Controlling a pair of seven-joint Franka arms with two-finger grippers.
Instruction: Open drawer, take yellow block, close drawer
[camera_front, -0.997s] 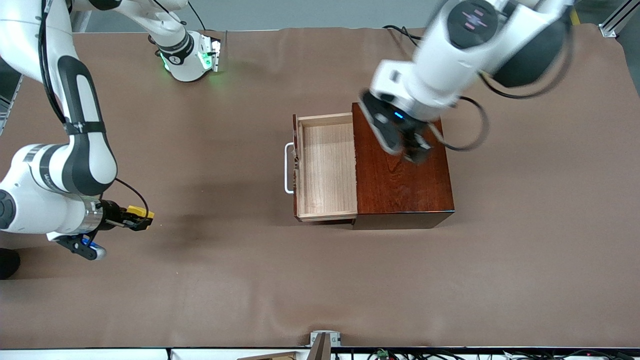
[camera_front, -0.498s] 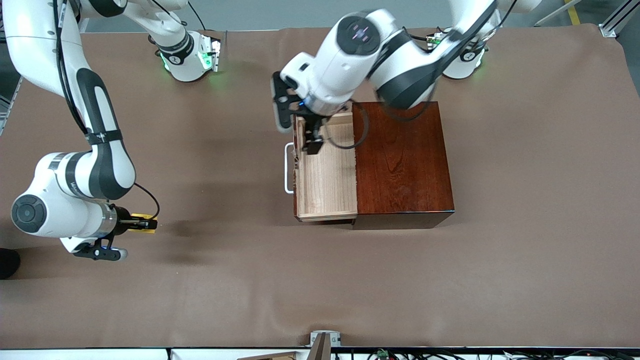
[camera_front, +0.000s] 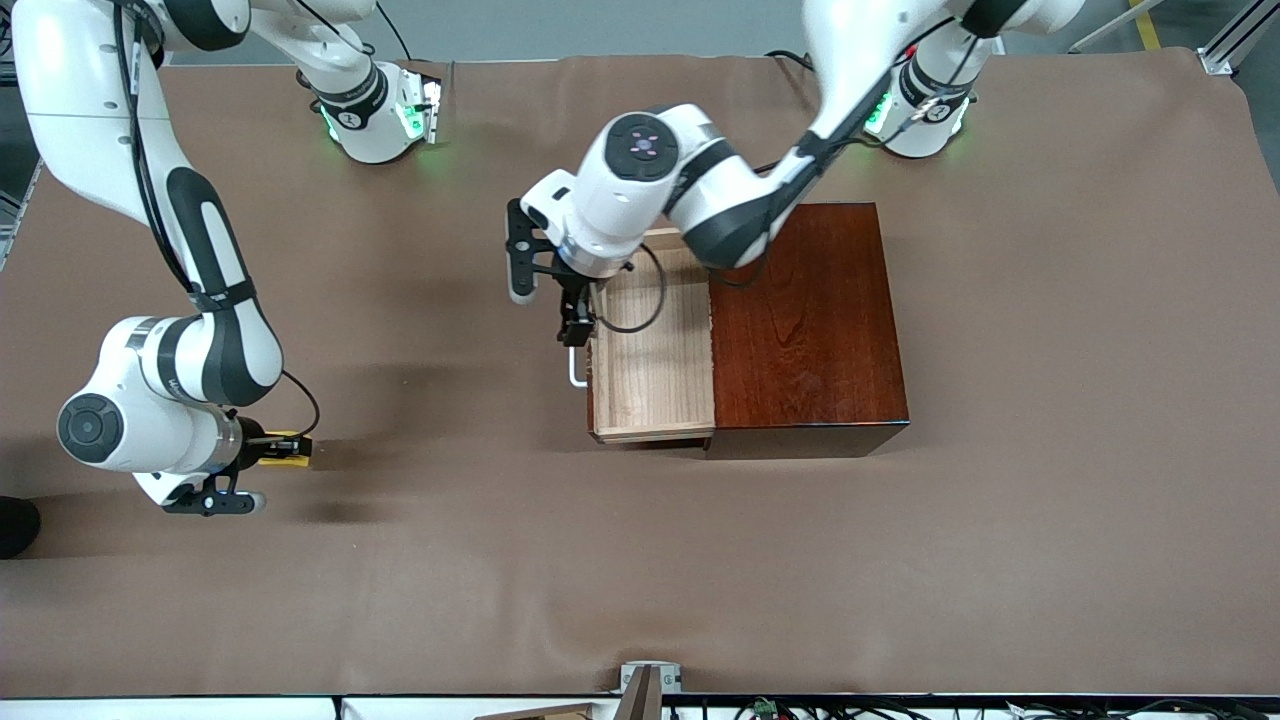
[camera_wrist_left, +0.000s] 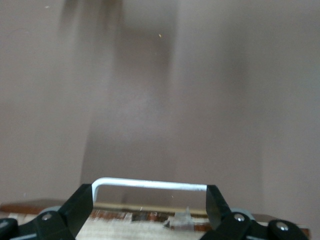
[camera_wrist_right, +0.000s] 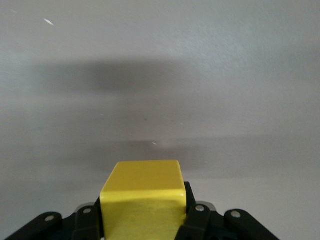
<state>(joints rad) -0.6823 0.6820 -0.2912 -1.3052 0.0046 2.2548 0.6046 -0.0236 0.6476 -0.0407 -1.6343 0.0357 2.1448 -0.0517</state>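
With the drawer (camera_front: 650, 345) pulled open, the yellow block (camera_front: 284, 443) is clamped in the right gripper (camera_front: 290, 447), while the handle (camera_wrist_left: 150, 183) is straddled by the left gripper (camera_wrist_left: 150, 207) with fingers wide, closing still undone.

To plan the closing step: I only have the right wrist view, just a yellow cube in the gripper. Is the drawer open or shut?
Observer: Open. The light-wood drawer tray stands pulled out of the glossy reddish-brown wooden box.
Operator: Where's the left gripper?
Observer: The left gripper is at the drawer's front, open, with the white U-shaped bar handle between its fingertips.
Operator: And my gripper?
Observer: The right gripper, shut on the small yellow cube, hangs low over the brown tabletop toward the right arm's end.
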